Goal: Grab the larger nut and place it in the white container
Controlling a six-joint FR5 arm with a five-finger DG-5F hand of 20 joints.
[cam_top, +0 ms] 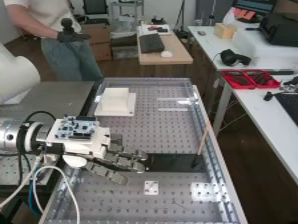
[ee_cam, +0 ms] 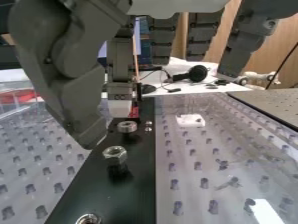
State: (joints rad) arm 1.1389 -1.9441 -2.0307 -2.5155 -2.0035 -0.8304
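Approach stage: the dark grey, many-jointed robotic hand (cam_top: pixel 122 162), relaxed and empty, is at the left end of the black rectangular plate (cam_top: pixel 174 163) bearing silver metal nuts (ee_cam: pixel 114 154); next, pinch the larger for the white square container (cam_top: pixel 116 98), far left.

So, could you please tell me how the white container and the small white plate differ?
The white container stands tall and blocky, while the small white plate lies flat. The container is clearly larger than the plate. The plate has dark spots, whereas the container's top looks plain. Both are white and roughly square.
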